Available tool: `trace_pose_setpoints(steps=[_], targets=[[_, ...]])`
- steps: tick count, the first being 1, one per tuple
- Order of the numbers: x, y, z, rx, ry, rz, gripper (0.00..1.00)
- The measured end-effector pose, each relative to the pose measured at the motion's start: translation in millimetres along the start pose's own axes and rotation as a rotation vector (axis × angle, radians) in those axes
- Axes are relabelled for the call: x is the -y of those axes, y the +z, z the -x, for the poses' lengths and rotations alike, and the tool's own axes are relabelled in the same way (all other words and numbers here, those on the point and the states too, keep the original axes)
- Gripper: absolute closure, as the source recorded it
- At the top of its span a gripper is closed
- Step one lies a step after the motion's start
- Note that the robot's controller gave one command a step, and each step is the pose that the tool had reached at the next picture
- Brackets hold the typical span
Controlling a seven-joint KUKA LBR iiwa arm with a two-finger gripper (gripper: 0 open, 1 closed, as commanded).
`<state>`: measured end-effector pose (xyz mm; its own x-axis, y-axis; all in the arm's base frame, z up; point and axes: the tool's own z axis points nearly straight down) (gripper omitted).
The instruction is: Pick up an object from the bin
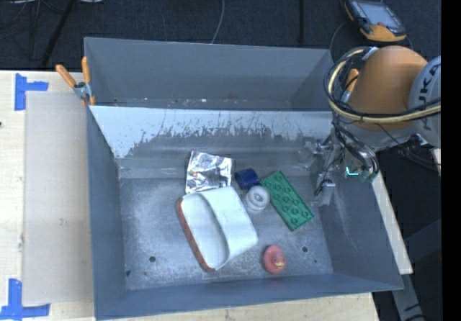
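My gripper (325, 177) hangs at the right side of the bin, just above the floor and near the right wall. Nothing shows in it. The nearest thing is a green studded building plate (287, 201), lying flat a little to the gripper's left and running diagonally. Beside the plate's left edge sit a small round grey-white cap (257, 199) and a small blue block (246, 178).
A white tub with a brown rim (217, 229) lies on its side at mid-bin, with a crumpled silver foil packet (209, 170) behind it. A small red ball (274, 260) rests near the front wall. The arm's orange dome overhangs the bin's right rim.
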<state>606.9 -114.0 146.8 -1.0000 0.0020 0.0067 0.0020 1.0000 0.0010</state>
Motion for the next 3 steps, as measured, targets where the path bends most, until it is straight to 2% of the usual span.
trace_pose_setpoints(steps=[1, 2, 3], targets=[[-39.5, 78.3, 5.7, 0.002, 0.026, 0.002, 0.0], [-37.3, 70.1, 9.0, 0.011, 0.025, -0.001, 1.0], [-44.1, -83.8, -9.1, 0.017, 0.022, -0.002, 1.0]])
